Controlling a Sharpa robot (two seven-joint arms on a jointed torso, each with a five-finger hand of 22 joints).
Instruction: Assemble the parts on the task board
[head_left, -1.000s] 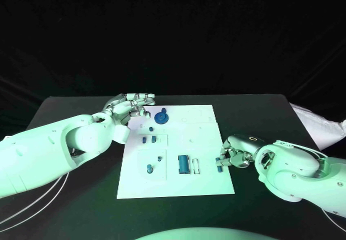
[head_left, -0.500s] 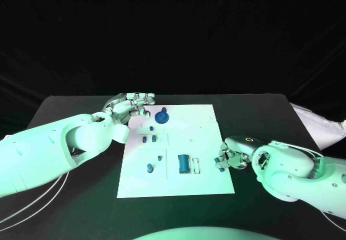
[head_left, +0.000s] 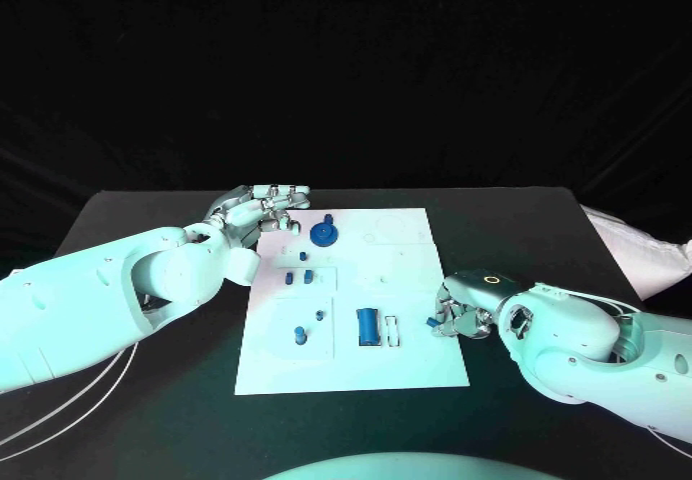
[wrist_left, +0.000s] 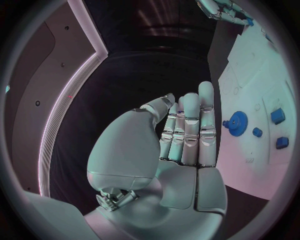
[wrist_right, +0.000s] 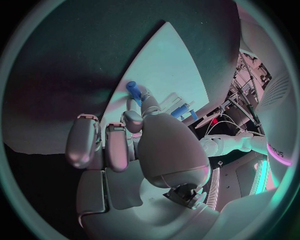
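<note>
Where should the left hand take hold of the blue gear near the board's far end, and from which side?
Judging by its flat pose on the task board, grip the blue gear by its toothed rim, coming from above. The left hand is at the board's far left corner, beside it.

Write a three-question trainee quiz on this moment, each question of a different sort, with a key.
1. True or false: the left hand holds a part.
2. Which hand pinches a small blue peg in its fingers? A. left B. right C. neither
3. Fill in: the blue gear sits at the task board's ____ end, near the left hand.

Key
1. False: its fingers are straight, together and hold nothing.
2. B: the right hand, at the board's right edge.
3. far
</note>
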